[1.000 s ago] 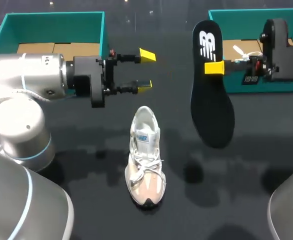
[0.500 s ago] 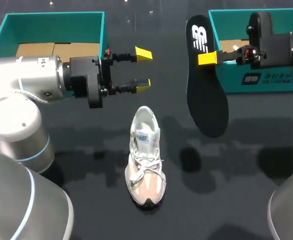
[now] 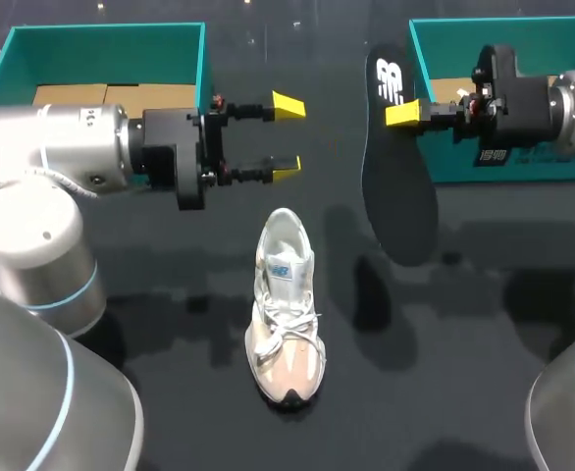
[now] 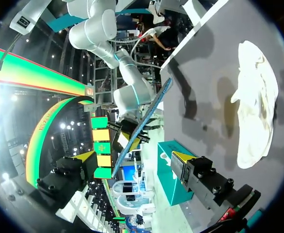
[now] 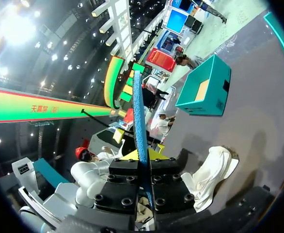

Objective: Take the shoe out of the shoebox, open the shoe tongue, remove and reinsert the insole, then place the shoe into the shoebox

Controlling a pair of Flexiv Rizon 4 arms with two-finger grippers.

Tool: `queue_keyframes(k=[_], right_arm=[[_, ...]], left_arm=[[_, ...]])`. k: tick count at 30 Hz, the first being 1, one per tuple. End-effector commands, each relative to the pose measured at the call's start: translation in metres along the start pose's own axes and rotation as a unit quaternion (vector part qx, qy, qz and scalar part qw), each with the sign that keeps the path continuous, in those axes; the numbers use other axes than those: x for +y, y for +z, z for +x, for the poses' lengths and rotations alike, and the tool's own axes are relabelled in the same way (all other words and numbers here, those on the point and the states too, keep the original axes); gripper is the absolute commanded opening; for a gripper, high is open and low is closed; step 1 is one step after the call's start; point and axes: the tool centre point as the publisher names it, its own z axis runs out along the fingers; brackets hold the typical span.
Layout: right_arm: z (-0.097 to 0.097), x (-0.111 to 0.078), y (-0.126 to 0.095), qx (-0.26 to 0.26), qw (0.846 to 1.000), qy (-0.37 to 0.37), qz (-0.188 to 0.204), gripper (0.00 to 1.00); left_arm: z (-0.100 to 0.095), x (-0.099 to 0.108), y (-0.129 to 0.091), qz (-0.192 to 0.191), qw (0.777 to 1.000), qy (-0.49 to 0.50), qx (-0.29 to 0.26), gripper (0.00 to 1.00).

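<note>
**Insole out, pinched near its heel**

Our right gripper [image 3: 402, 113] is clamped on the black, white-logoed insole [image 3: 397, 196] near its logo end, dangling it over the table beside the teal shoebox [image 3: 533, 172] at the far right corner. It looks thin, light and floppy, so we judge a mid-length hold steadier. Our left gripper [image 3: 287, 137] hovers wide open and empty, beyond the pale shoe [image 3: 286, 304] at mid-table.
</note>
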Motion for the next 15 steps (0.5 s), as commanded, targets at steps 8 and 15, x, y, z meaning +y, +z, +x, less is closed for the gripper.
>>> queue_keyframes(k=[8, 15], right_arm=[[-0.008, 0.012, 0.014, -0.014, 0.999, 0.039, 0.001, 0.0], [-0.02, 0.03, 0.029, -0.018, 0.995, 0.096, 0.017, 0.0]], left_arm=[[0.004, -0.002, 0.017, 0.001, 1.0, -0.009, 0.007, 1.0], [0.008, 0.003, 0.029, -0.031, 0.999, -0.005, 0.028, 1.0]])
